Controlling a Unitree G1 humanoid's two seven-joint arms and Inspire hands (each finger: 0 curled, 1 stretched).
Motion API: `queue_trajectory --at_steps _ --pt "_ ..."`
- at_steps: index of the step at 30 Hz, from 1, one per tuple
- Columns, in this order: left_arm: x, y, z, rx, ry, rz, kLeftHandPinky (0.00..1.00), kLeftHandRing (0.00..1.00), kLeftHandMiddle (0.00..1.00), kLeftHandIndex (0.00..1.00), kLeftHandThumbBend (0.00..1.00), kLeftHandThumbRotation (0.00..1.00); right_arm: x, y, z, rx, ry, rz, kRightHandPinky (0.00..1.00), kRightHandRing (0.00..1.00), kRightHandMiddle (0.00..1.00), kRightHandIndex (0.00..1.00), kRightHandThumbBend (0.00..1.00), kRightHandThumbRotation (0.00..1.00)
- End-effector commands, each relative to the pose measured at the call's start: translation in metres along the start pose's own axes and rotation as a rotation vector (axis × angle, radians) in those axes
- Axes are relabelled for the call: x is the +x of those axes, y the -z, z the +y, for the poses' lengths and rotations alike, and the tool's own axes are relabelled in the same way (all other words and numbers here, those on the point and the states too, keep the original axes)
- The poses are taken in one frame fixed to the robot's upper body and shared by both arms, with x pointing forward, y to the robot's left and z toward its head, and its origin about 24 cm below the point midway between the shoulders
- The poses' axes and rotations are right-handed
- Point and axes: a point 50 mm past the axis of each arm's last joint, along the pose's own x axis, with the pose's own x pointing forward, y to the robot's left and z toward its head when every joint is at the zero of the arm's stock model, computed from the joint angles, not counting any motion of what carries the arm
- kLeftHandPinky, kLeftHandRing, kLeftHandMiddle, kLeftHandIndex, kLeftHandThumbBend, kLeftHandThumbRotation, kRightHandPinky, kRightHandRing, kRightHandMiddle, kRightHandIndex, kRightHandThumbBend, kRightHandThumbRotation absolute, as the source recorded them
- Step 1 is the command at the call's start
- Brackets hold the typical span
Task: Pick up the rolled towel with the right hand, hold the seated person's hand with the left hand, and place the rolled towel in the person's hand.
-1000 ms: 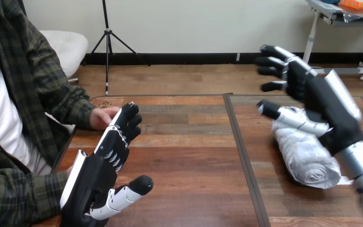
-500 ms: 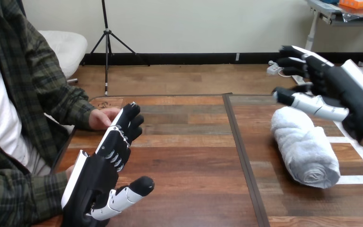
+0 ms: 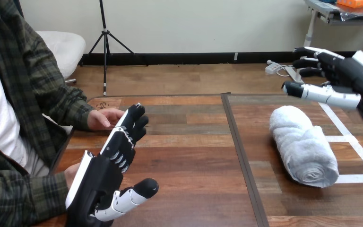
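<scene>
the rolled towel [image 3: 304, 146] lies on the wooden table [image 3: 194, 156] toward its right edge, its length running from far to near with the spiral end facing the near edge. it sits beside white tape lines [image 3: 354, 142], which probably mark where it is meant to wait. nothing touches it.

the right hand [image 3: 345, 82] hangs in the air above and beyond the towel's far end, apart from it. its fingers are spread wide and nearly straight, and the thumb reaches toward the table's middle. that wide span suits closing over the thick roll from above, so the grasp looks not yet begun.

the person's hand [image 3: 105, 118] rests at the table's left edge, likely offered there for the handover. the left hand [image 3: 108, 175] comes in from the near-left corner, set on edge with its white back toward the person. its fingers are straight, pointing toward the far side, with the thumb splayed to the right, and it holds nothing. its fingertips [image 3: 134, 116] sit just beside the person's hand. i cannot tell whether they touch, but no finger curls round it.
</scene>
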Motion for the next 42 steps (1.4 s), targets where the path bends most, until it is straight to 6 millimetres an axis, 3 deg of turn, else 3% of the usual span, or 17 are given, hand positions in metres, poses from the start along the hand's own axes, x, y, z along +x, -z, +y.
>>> queue_trajectory --at_steps 1,7,22,28,33,37,42 --pt "0.014 -0.011 0.0 0.004 0.006 -0.082 0.95 0.95 0.97 0.95 1.0 0.59 0.015 -0.036 -0.025 -0.113 0.001 -0.022 0.65 0.87 0.88 0.91 1.0 0.59" --pt "0.015 -0.012 -0.001 0.003 0.013 -0.087 0.95 0.95 0.97 0.95 1.0 0.58 0.028 -0.036 -0.031 -0.138 -0.035 0.102 0.65 0.87 0.89 0.92 1.0 0.58" --pt "0.019 -0.014 -0.005 -0.013 0.031 -0.1 0.96 0.95 0.97 0.95 1.0 0.57 0.067 -0.027 -0.04 -0.275 -0.05 0.289 0.47 0.77 0.87 0.93 1.0 0.54" --pt "0.02 -0.015 -0.006 -0.006 0.039 -0.103 0.96 0.95 0.96 0.94 1.0 0.56 0.081 -0.024 -0.041 -0.329 -0.066 0.348 0.47 0.85 0.92 0.95 1.0 0.53" --pt "0.021 -0.016 -0.008 -0.002 0.046 -0.108 0.95 0.95 0.96 0.94 1.0 0.57 0.091 -0.02 -0.041 -0.378 -0.078 0.417 0.57 0.95 0.97 0.98 0.98 0.56" --pt "0.022 -0.016 -0.009 0.002 0.049 -0.114 0.95 0.95 0.96 0.94 1.0 0.57 0.096 -0.014 -0.042 -0.369 -0.066 0.465 0.56 0.96 0.99 0.99 0.98 0.57" --pt "0.023 -0.017 -0.011 -0.011 0.053 -0.116 0.95 0.95 0.96 0.94 1.0 0.56 0.101 -0.01 -0.041 -0.414 -0.051 0.529 0.48 0.95 0.99 0.99 0.98 0.59"
